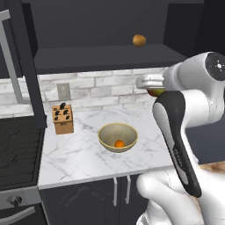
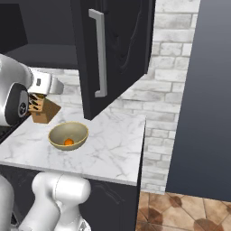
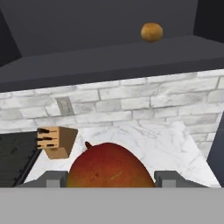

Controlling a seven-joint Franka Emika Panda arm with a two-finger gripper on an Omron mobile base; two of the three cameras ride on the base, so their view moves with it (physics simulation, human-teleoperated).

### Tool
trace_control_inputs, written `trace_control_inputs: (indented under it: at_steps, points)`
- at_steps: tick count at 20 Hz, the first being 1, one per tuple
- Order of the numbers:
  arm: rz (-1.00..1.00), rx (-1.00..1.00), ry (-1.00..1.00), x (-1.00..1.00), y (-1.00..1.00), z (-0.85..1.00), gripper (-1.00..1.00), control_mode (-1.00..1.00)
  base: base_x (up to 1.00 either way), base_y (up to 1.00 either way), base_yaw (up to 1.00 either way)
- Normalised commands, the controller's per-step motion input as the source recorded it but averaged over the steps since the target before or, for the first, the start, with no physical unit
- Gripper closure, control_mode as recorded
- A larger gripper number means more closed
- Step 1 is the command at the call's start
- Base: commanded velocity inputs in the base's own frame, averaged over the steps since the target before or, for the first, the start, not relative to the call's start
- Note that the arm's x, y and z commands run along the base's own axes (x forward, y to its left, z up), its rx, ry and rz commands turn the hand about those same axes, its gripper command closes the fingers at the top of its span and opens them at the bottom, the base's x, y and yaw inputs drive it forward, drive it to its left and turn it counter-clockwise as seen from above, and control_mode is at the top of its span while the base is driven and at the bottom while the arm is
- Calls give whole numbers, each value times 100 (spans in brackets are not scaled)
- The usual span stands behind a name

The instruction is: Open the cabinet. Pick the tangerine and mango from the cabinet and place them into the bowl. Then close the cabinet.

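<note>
My gripper is shut on the mango, a red-orange oval fruit sitting between the two dark fingertips. In the left base view the gripper hangs in the air below the cabinet shelf and to the upper right of the bowl, with the mango just peeking out under the hand. The tan-gold bowl stands on the marble counter with the tangerine inside it. The cabinet is open, its right door swung out over the counter.
A duller brownish-orange fruit rests on the cabinet shelf at the right. A wooden knife block stands left of the bowl by the brick wall. A dark stove borders the counter's left side. The open left door hangs above it.
</note>
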Motion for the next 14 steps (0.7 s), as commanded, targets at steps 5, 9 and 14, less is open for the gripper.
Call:
trace_control_inputs:
  at_steps: [5,9,14]
  points:
    - [7,0,3,-78,28,-69,100,-100,0,0,0]
    - [1,3,10,-8,9,-54,100,-100,0,0,0]
    - [0,2,8,23,0,-31,100,-100,0,0,0]
